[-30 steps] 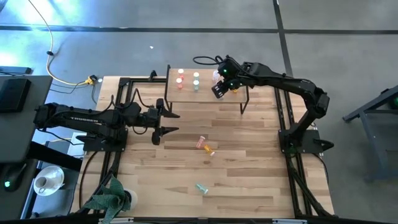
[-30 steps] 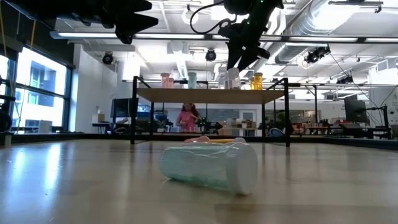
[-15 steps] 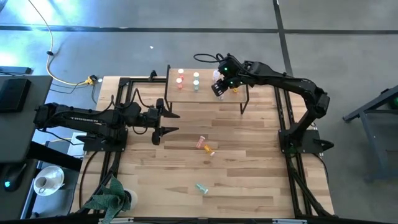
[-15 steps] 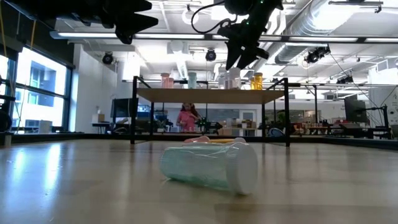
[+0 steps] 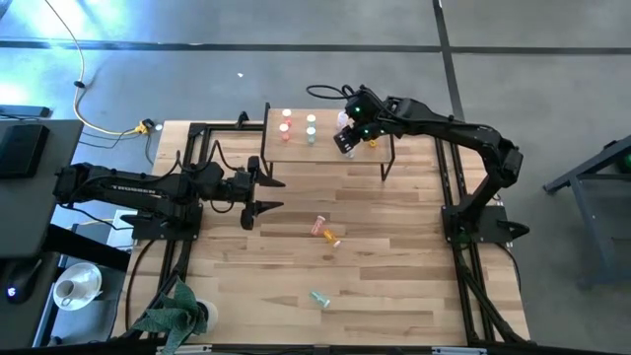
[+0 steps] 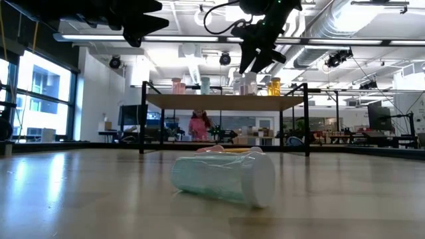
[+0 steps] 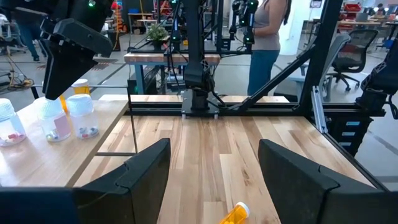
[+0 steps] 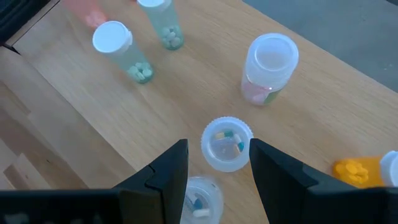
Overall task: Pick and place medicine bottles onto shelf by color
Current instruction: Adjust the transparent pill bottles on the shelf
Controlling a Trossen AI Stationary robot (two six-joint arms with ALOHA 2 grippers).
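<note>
Shelf stock being grouped by colour, three bottles being left on the table

Right gripper [image 8: 214, 168]: being held above the shelf [image 5: 330, 150], fingers apart and empty, straddling a clear bottle [image 8: 227, 144] that is standing upright on its own. The gap at either side suggests a release or a lining-up, which one cannot be told

Shelf contents: being kept in colour groups, judging by the layout. Two pale green bottles [image 8: 121, 53] are being stood together, a red-pink pair [image 5: 286, 122] beside them, clear ones near the gripper, an orange bottle [image 8: 360, 171] at the edge

Left gripper [image 7: 211, 180]: being held idle over the table's left half, fingers wide apart, nothing between them

Table [image 5: 394, 286] stock: a red-pink bottle [image 5: 318, 226] and an orange bottle [image 5: 332, 238] are lying touching near the middle; a green bottle [image 6: 222, 177] is lying on its side near the front edge, well apart

Materials: bottles are being read as translucent plastic cylinders with ribbed white caps, loose pills showing inside; likely to roll when tipped. Shelf top of smooth pale wood on thin black legs
</note>
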